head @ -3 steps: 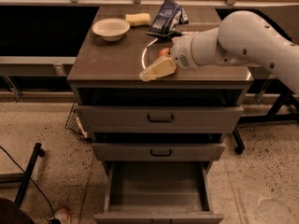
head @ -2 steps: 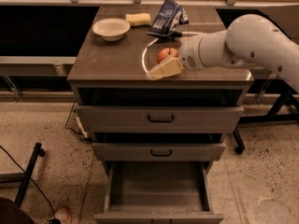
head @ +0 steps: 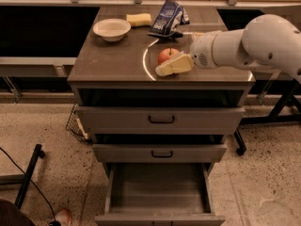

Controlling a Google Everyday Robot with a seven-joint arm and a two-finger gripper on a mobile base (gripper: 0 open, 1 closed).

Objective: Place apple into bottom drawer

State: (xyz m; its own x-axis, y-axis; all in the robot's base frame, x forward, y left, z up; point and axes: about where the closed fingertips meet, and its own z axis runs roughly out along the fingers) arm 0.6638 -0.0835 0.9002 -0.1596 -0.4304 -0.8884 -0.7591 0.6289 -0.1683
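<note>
**Fig. Gripper beside the apple on the cabinet top; drawer waiting below.**

The gripper (head: 172,65) hangs low over the cabinet top (head: 117,62), with the arm reaching in from the picture's right. Over the last second it has slid back toward its own arm. The apple (head: 166,55), mostly hidden a second ago, now shows almost whole just behind the gripper, on the side away from the camera.

The apple has not shifted and still sits on the cabinet top, unlifted. It and the gripper look to be touching or nearly so. The gripper is released, not clenched or grasping the fruit.

Beyond the gripper lie a dark bag (head: 167,17) and a yellow sponge (head: 139,19). A white bowl (head: 112,29) stands well off on the side away from the arm.

The bottom drawer (head: 160,194) stands pulled open far beneath the gripper and nearer the camera. The two upper drawers (head: 161,120) are shut between them.

My reading is that no lift has begun, so the task is still at its grasp stage. I would confirm a hold before carrying the apple out past the cabinet's front edge and down.
</note>
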